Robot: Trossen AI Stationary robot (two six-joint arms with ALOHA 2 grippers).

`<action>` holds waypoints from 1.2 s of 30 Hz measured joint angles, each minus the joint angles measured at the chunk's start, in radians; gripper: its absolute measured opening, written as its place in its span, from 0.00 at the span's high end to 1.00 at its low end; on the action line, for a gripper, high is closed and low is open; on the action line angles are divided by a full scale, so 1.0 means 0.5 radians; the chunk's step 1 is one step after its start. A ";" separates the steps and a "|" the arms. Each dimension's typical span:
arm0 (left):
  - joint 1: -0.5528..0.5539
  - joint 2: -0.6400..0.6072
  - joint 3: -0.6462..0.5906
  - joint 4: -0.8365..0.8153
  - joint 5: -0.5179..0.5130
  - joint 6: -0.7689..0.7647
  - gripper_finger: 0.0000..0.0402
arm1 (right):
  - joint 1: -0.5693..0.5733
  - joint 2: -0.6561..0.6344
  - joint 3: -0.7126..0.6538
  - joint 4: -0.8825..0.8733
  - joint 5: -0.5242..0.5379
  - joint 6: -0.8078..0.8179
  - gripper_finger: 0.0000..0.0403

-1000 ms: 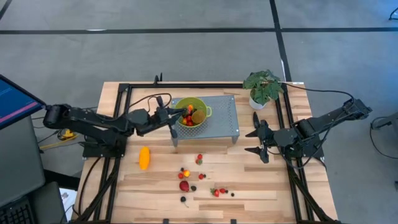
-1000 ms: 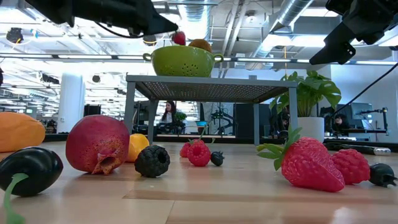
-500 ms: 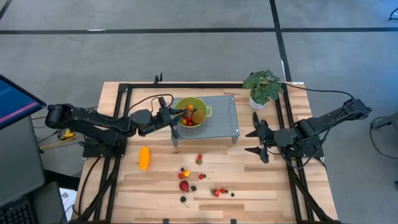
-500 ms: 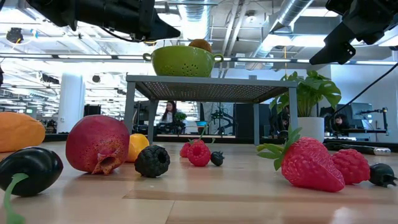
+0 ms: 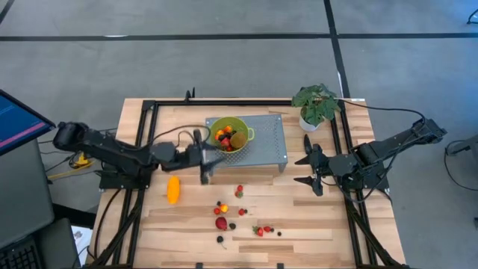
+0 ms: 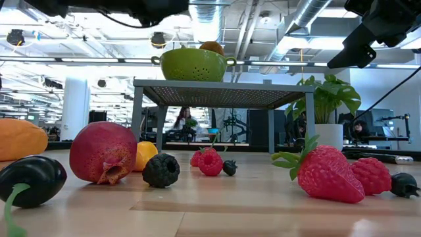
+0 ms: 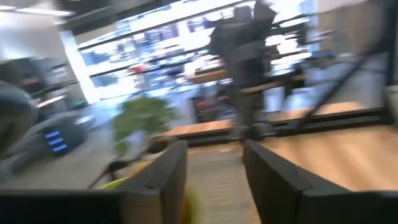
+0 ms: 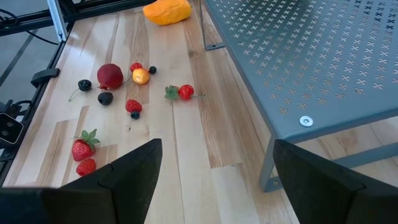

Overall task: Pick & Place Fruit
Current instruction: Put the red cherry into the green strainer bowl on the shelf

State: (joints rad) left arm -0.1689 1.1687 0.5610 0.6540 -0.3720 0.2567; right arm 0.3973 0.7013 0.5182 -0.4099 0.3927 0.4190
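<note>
A few fruits sit in the green colander (image 5: 229, 134), most lie on the table (image 5: 314, 224); left claw (image 5: 209, 158) apart and empty, right claw (image 5: 308, 170) wide apart.

We see a pale wooden table top (image 5: 299, 217) of jointed planks, its grain plain and its finish a soft satin. On it stands a grey perforated metal shelf (image 8: 323, 56), matt, with smooth painted legs. The lime-green colander bowl (image 6: 193, 64) looks like smooth, faintly glossy plastic or enamel; we cannot tell which. The red strawberry (image 6: 327, 172) is pitted and slightly shiny, the dark blackberry (image 6: 161, 170) knobbly, and the dark-red round fruit (image 6: 103, 153) dull and leathery.
</note>
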 joint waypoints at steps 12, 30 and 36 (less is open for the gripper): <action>-0.519 0.015 -0.002 -0.098 0.198 -0.143 0.37 | 0.000 0.000 0.000 0.000 0.001 0.000 0.25; -0.788 0.692 -0.003 -0.285 0.152 -0.231 0.41 | 0.000 0.000 0.000 0.000 0.000 0.000 0.25; -0.788 0.812 -0.003 -0.349 0.152 -0.282 0.43 | 0.000 -0.001 0.000 0.000 0.000 0.000 0.25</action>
State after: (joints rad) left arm -0.5629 1.5744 0.5594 0.4797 -0.2962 0.1157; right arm 0.3973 0.7010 0.5182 -0.4099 0.3927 0.4190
